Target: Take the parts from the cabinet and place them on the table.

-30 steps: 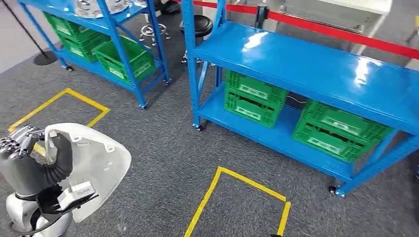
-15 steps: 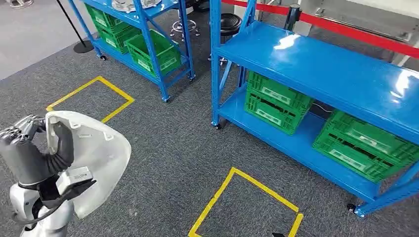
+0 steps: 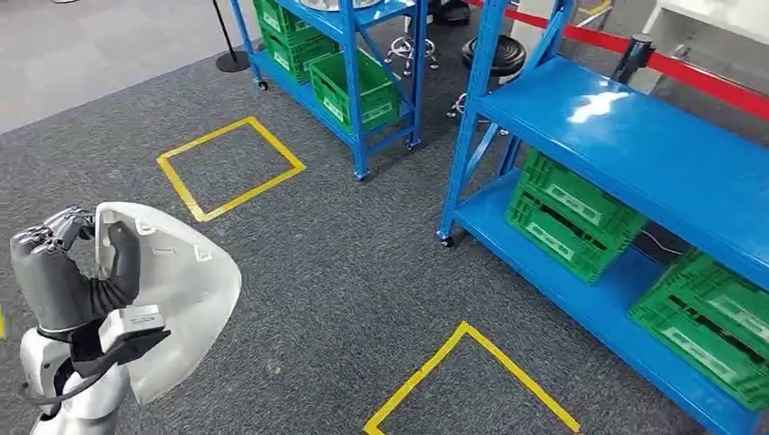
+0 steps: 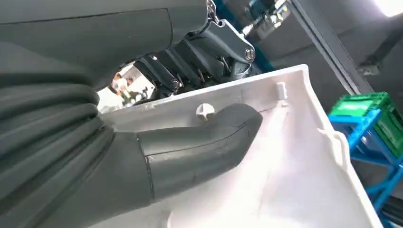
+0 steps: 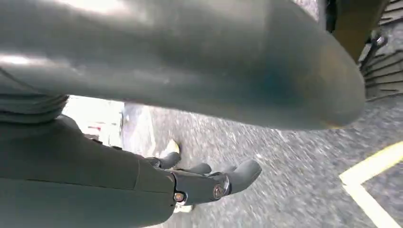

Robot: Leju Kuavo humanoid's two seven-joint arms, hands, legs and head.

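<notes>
White curved shell part point(image 3: 177, 290) sits low in the head view, beside the robot's body, gripped at one rim by the left hand point(image 3: 63, 272): thumb pressed inside, fingers point(image 4: 199, 52) over the edge. Held by its edge alone, it could slip or swing while walking. Right hand point(image 5: 190, 183) hangs empty above the carpet, fingers loosely extended.

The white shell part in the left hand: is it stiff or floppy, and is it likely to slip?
The white shell part is probably stiff: it keeps its curve though the left hand grips one edge only. It seems light, being thin-walled. Its glossy surface may slip under the thumb.
</notes>
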